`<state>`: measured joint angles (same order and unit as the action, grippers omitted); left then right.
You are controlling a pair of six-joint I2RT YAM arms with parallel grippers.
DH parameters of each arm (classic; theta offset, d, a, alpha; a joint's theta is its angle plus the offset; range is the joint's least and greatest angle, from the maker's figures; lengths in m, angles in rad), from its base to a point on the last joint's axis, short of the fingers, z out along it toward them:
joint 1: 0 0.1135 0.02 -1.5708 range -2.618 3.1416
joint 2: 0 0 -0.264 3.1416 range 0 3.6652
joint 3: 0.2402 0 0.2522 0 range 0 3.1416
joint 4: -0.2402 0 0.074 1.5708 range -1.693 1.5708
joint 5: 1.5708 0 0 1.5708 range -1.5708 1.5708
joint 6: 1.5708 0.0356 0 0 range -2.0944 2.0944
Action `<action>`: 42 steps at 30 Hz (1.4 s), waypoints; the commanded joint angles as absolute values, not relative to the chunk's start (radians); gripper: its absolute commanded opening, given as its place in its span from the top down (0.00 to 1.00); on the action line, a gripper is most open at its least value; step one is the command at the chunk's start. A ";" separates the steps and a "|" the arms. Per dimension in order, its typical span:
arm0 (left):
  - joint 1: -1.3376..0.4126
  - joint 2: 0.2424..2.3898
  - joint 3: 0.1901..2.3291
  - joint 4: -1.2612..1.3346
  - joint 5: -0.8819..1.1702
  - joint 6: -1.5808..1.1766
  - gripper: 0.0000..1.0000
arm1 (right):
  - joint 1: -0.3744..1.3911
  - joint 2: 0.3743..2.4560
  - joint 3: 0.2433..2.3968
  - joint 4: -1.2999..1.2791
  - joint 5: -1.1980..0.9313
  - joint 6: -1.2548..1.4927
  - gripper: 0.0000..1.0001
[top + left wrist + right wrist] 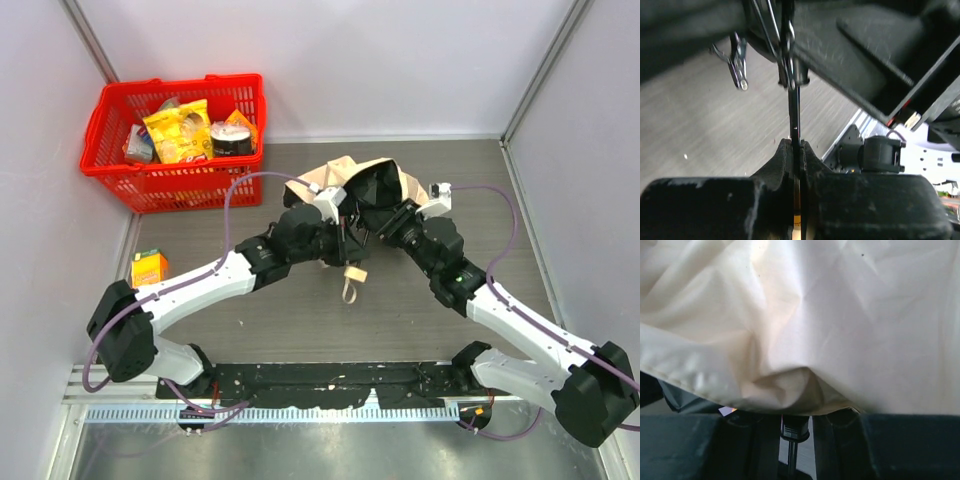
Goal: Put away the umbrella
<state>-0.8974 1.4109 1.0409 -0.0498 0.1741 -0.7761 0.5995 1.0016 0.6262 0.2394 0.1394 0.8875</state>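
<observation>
The umbrella [345, 172] is held up half-collapsed above mid-table, its beige canopy bunched and its dark underside facing the arms. Its cream handle [353, 274] with loop cord [348, 293] points toward the near edge. My left gripper [345, 232] is shut on the thin black shaft [795, 112]; in the left wrist view the pads [785, 155] pinch it, with metal ribs [738, 67] above. My right gripper [386, 222] reaches under the canopy. In the right wrist view the fabric [805, 315] covers its fingertips, and its jaws sit close around the black collar [795, 427] on the shaft.
A red basket [170, 186] of snack packets stands at the back left. A small orange box [148, 267] lies at the left edge. Grey walls close in the left, back and right. A black mounting rail [330, 383] runs along the near edge.
</observation>
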 commanded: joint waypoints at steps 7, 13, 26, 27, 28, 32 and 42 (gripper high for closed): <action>-0.861 1.329 0.928 0.224 0.206 -0.763 0.58 | 0.591 0.976 0.626 0.348 0.189 0.667 1.00; -0.861 1.073 0.775 0.120 0.172 -0.677 0.17 | 0.528 0.977 0.597 0.487 0.103 0.529 1.00; -0.859 0.664 0.765 -0.215 -0.166 -0.690 0.09 | 0.364 0.920 0.447 0.775 -0.463 0.263 0.99; -0.861 0.670 0.785 -0.216 -0.154 -0.693 0.08 | 0.365 0.910 0.431 0.781 -0.471 0.226 1.00; -0.859 0.678 0.802 -0.212 -0.144 -0.699 0.09 | 0.365 0.911 0.398 0.802 -0.497 0.218 1.00; -0.853 0.730 0.885 -0.166 -0.054 -0.727 0.13 | 0.396 0.855 0.316 0.853 -0.484 0.100 1.00; -0.790 1.009 1.144 -0.301 0.107 -0.696 0.00 | 0.532 0.729 0.226 0.869 -0.377 -0.086 1.00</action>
<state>-0.8200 0.9436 1.0908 -0.2501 0.0143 -0.7086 0.5171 0.7727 0.2691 0.6338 -0.3958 -0.0006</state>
